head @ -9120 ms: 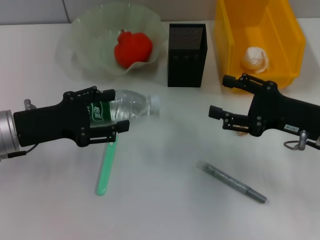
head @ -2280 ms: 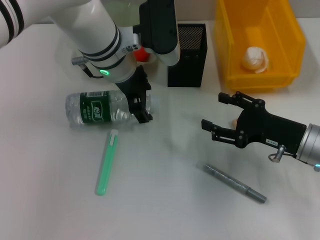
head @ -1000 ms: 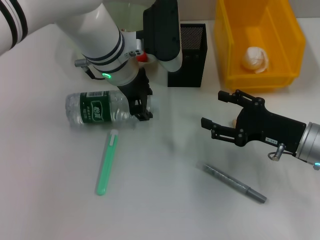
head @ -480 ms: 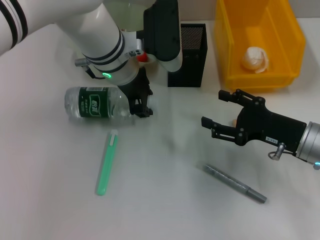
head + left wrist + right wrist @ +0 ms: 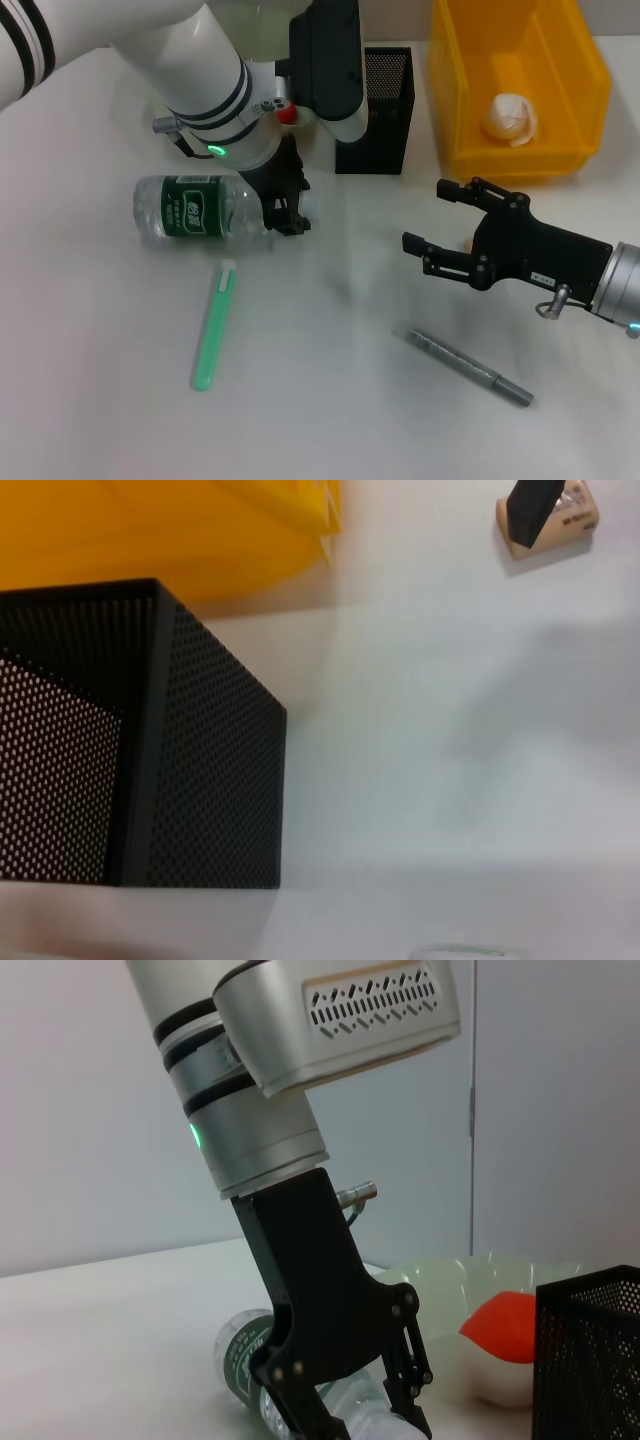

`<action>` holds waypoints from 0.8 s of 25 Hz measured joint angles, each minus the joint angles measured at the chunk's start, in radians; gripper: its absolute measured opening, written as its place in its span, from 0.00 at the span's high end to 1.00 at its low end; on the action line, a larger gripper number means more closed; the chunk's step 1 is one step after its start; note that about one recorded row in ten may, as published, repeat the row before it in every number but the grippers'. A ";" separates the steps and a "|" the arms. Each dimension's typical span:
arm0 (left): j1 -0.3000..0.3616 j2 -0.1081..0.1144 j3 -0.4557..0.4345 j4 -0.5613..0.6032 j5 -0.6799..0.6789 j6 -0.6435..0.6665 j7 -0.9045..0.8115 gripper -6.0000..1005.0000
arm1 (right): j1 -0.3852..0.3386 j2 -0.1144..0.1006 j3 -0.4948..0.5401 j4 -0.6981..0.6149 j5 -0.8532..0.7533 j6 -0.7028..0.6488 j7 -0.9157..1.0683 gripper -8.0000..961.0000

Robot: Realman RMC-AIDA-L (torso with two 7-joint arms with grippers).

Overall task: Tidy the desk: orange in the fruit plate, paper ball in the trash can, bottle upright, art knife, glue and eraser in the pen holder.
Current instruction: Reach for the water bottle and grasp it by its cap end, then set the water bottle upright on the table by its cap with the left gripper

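Left end effector (image 5: pixel 288 205) clamped on the lying water bottle (image 5: pixel 195 208) at its neck.
I see the right end effector (image 5: pixel 452 232) hovering spread apart over the worktop (image 5: pixel 330 420), near the grey pen (image 5: pixel 470 366).

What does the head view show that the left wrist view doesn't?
Head but not left wrist: the bottle lying on its side, the left gripper at its neck end, the open right gripper, the green stick, the grey pen, the paper ball.
Left wrist only: most of the eraser, with a black finger partly over it.
Both: the black pen holder, the yellow bin, the white table.
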 joint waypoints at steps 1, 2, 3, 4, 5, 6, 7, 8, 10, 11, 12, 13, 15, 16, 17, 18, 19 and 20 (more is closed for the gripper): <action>0.000 0.000 0.000 0.000 0.000 0.001 0.000 0.55 | 0.001 0.000 0.000 0.000 0.000 0.000 0.000 0.14; 0.001 0.000 0.000 0.000 0.000 0.001 -0.001 0.55 | 0.001 0.000 0.000 0.000 -0.001 0.000 0.000 0.14; 0.001 0.000 0.000 0.000 0.000 0.001 -0.001 0.55 | 0.002 0.000 0.000 0.000 -0.001 0.000 0.000 0.14; 0.002 0.000 0.000 0.001 -0.001 0.001 -0.001 0.55 | 0.002 0.000 0.000 0.000 -0.001 0.000 0.000 0.14; 0.002 0.000 0.000 0.001 -0.001 0.001 -0.001 0.55 | 0.002 0.000 0.001 0.000 -0.002 0.000 0.000 0.14; 0.002 0.000 0.000 0.001 -0.001 0.001 -0.001 0.55 | 0.002 0.000 0.001 0.000 -0.002 0.000 0.000 0.14; 0.002 0.000 0.000 0.001 -0.001 0.001 -0.001 0.55 | 0.002 0.000 0.001 0.000 -0.002 0.000 0.001 0.14; 0.002 0.000 0.000 0.001 -0.001 0.001 -0.001 0.55 | 0.002 0.000 0.001 0.000 -0.003 0.000 0.001 0.14; 0.002 0.000 0.000 0.002 -0.001 0.001 -0.001 0.55 | 0.002 0.000 0.001 0.000 -0.003 0.000 0.001 0.14; 0.002 0.000 0.000 0.003 -0.001 0.004 -0.003 0.55 | 0.002 0.000 0.002 0.000 -0.003 0.000 0.001 0.14; 0.002 0.000 -0.001 0.006 -0.001 0.009 -0.006 0.55 | 0.002 0.000 0.002 0.000 -0.004 0.000 0.001 0.14; 0.002 0.000 -0.001 0.006 -0.001 0.009 -0.006 0.55 | 0.002 0.000 0.002 0.000 -0.004 0.000 0.001 0.14; 0.006 0.000 -0.006 0.021 -0.006 0.023 -0.008 0.55 | 0.002 0.000 0.002 0.000 -0.004 0.000 0.001 0.14; 0.009 0.000 -0.008 0.028 -0.009 0.030 -0.008 0.55 | 0.002 0.000 0.002 0.000 -0.004 0.000 0.001 0.14; 0.014 0.000 -0.010 0.041 -0.013 0.039 -0.008 0.55 | 0.002 0.000 0.002 0.000 -0.003 0.000 0.001 0.14; 0.017 0.000 -0.010 0.048 -0.014 0.042 -0.008 0.55 | 0.002 0.000 0.002 0.000 -0.003 0.000 0.001 0.14; 0.019 0.000 -0.010 0.052 -0.014 0.045 -0.008 0.55 | 0.002 0.000 0.002 0.000 -0.003 0.000 0.001 0.14; 0.022 0.000 -0.011 0.059 -0.014 0.049 -0.009 0.55 | 0.002 0.000 0.002 0.000 -0.003 0.000 0.001 0.14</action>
